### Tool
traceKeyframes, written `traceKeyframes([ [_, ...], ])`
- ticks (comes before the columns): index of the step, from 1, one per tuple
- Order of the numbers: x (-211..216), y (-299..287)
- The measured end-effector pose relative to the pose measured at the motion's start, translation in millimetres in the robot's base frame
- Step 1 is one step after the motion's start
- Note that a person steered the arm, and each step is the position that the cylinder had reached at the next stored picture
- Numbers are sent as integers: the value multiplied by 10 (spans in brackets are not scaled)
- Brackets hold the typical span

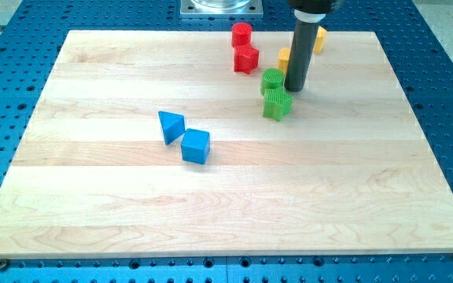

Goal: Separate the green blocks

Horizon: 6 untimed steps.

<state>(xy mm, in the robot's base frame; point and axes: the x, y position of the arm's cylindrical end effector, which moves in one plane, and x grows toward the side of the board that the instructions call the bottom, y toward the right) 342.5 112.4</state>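
Two green blocks touch each other right of the board's middle, toward the view's top: a green cylinder (272,80) and, just below it, a green star-shaped block (277,104). My tip (293,88) rests on the board right beside the green cylinder, on its right side, and just above and right of the green star block. The dark rod rises from it to the view's top.
A red cylinder (241,34) and a red star-shaped block (246,58) sit above the greens. A yellow block (285,58) and another yellow block (319,38) show partly behind the rod. A blue triangle (171,126) and blue cube (196,146) lie left of centre.
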Motion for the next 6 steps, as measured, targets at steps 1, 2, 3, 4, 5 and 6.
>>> traceKeyframes([
  [1, 0, -162],
  [2, 160, -1],
  [3, 431, 11],
  [4, 459, -80],
  [5, 488, -346],
  [6, 811, -253],
])
